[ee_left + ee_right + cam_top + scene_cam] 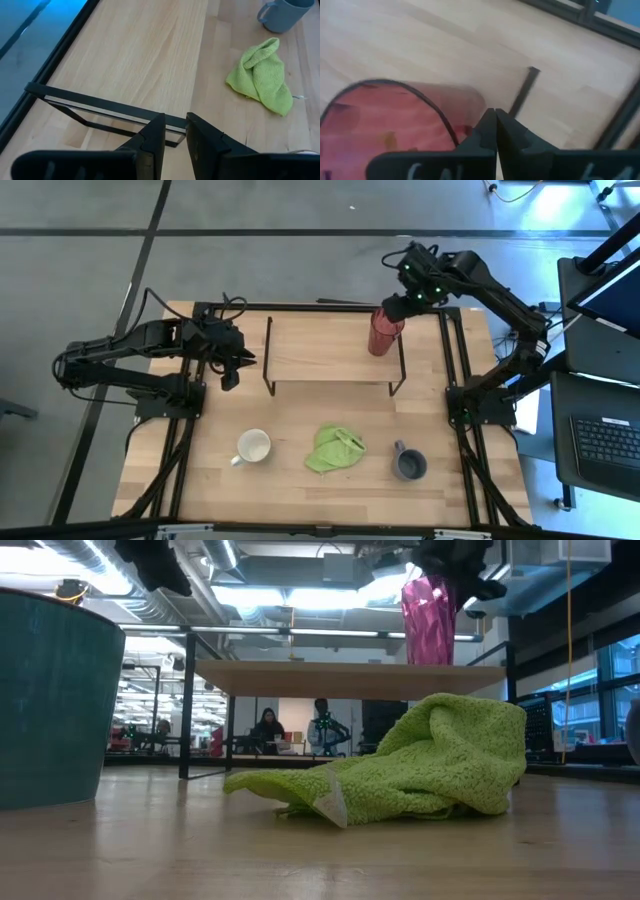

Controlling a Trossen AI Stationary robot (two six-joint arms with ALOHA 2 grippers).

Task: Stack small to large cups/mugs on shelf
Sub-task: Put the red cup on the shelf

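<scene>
Shelf work in progress: your right gripper [392, 313] is at the far right end of the low light-wood shelf with thin black rod legs [320, 345], its two dark fingers pressed together beside the rim of the tall red ribbed tumbler [382, 332]. In the right wrist view the fingers [496, 131] meet with no gap just beside the tumbler's [390, 125] open mouth, and you cannot tell from that view whether they pinch the rim or only sit against it. The tumbler stands upright on the shelf board, as the low view shows, with its pink-red body [428, 606] rising above the board [350, 678].

Your left gripper [236, 362] hangs off the shelf's left end, above the large wooden tabletop [300, 420], fingers drawn nearly together and holding nothing; the left wrist view shows them [175, 140] over one black shelf leg.

On the near half of the tabletop, three things lie in a row, well apart: the cream-white mug with handle [252, 447] to the left, the crumpled light green cloth [334, 449] in the middle, and the small grey-blue mug with handle [408, 463] to the right. Both mugs stand upright, mouths up, off the shelf.
</scene>
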